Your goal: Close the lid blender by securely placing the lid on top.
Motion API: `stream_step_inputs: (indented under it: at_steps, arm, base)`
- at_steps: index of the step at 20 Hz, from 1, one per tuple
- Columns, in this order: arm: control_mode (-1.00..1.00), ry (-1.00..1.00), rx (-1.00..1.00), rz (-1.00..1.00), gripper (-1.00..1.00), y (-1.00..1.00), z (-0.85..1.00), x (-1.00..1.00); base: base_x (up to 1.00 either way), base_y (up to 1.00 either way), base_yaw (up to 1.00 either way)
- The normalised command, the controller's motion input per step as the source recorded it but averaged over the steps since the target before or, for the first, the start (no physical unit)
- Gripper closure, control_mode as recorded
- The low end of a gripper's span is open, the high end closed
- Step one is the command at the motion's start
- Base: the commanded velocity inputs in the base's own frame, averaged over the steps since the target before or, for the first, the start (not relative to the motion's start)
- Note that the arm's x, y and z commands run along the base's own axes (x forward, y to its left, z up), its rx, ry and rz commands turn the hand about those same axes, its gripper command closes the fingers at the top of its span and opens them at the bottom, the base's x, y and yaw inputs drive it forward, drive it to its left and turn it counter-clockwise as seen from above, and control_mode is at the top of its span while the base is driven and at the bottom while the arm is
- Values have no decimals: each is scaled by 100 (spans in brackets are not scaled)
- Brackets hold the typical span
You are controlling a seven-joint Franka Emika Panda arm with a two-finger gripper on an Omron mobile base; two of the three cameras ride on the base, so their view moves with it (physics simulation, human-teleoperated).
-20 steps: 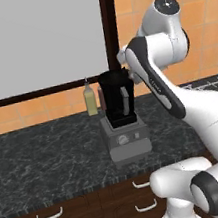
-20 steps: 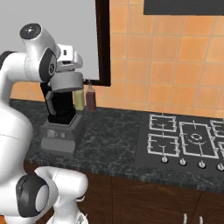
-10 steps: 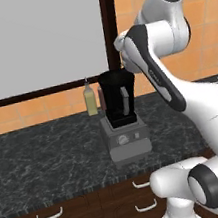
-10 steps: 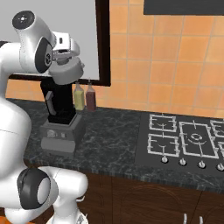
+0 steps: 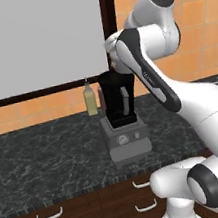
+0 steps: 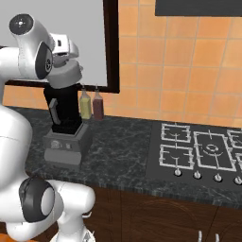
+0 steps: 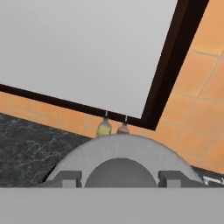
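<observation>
**Ana:** Right base view first: where's the lid [image 6: 64, 75] now?

**Ben:** At the end of the arm, right over the top of the blender [image 6: 64, 124]. It's a light-grey disc at the jar's mouth, tipped a little rather than flat, and from where I stand I can't say whether it touches the rim.

**Ana:** And a second ago?

**Ben:** The hand was lower and more in front of the jar then. Since then the arm has swung up; its round elbow cap now sits higher against the window [image 5: 33, 40], and the lid has come up to the jar's top.

**Ana:** What about the claw?

**Ben:** In the hand view the gripper [image 7: 120, 178] has both dark tips against the lid [image 7: 120, 155], one on each side of the raised knob in the middle. The jaws stand part-way open, closed around that knob, so it's holding the lid.

**Ana:** Has the blender shifted?

**Ben:** No. In the left base view the blender [image 5: 123, 121] stands upright on the dark counter [image 5: 44, 160] just where it was, grey base with its dial facing us and the handle on the near side.

**Ana:** Anything behind it?

**Ben:** A yellow bottle [image 6: 84, 105] and a red bottle [image 6: 98, 105], side by side against the wall below the window, just past the jar. Both unmoved. The hob [image 6: 201, 152] is well off to the right.
</observation>
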Motion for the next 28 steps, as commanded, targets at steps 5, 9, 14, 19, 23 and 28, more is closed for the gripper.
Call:
stream_step_inputs:
  at_steps: [5, 9, 14, 19, 23, 28]
  arm:
    - [-100, -3, 0, 6, 100, 32, 0, 22]
    - [-100, -1, 0, 4, 100, 35, 0, 30]
    - [-100, -1, 0, 2, 100, 25, 0, 25]
    - [-100, -2, 0, 0, 100, 2, 1, 21]
    - [-100, -1, 0, 0, 100, 0, 0, 18]
    - [-100, -4, 0, 0, 100, 0, 0, 10]
  base:
    - [0, 0, 0]
    - [0, 0, 0]
    - [0, 0, 0]
    - [0, 0, 0]
    - [0, 0, 0]
    - [0, 0, 0]
